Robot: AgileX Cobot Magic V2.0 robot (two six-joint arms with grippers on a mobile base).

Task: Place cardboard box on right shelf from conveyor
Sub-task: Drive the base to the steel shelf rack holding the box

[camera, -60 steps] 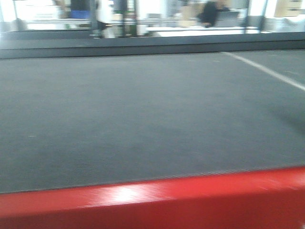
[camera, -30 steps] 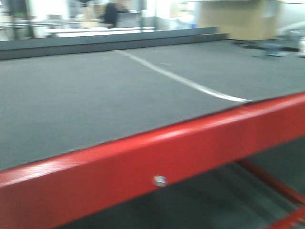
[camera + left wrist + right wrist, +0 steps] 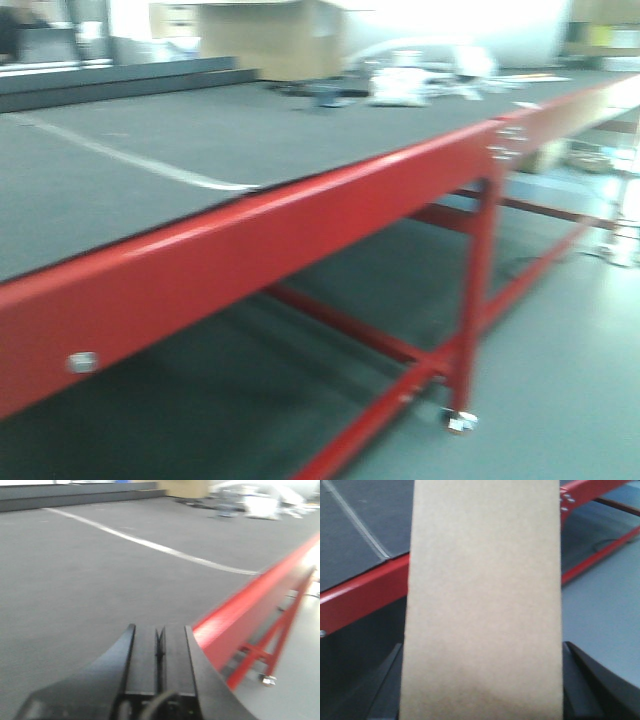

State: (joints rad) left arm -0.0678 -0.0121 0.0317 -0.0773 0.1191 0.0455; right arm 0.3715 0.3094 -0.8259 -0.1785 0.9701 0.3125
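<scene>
**Swung right with the box in hand, shelf not yet in sight**

On our left, the left claw (image 3: 160, 645) has its fingers pressed together with nothing between them. It hangs low over the conveyor (image 3: 150, 140), close to the red edge (image 3: 300, 225).

Our front view has slid to the right along the conveyor over the last second. A second ago it showed mostly belt and red edge, with the white line at the upper right. Half a second ago the white line had come to mid-frame. Now that line (image 3: 120, 155) sits far left and the red edge runs off on a diagonal. A leg (image 3: 478, 290) with its caster (image 3: 460, 421) and bare floor (image 3: 580, 380) take up the right. We read this as our base turning away from the pickup spot, and the blur agrees with that.

On our right, the right claw (image 3: 482, 647) pinches the box (image 3: 482, 580). A dark finger shows at each lower side of the box, and its tan face blocks most of that view. Behind it we see the red edge and the floor, so we judge the box is lifted clear of the belt.

For us this means the pickup looks done and the carry is under way. The shelf shows in none of our views, so we judge the turn must go further before any placing. With the box covering the right wrist view, we will likely have to find the shelf through the front view.
</scene>
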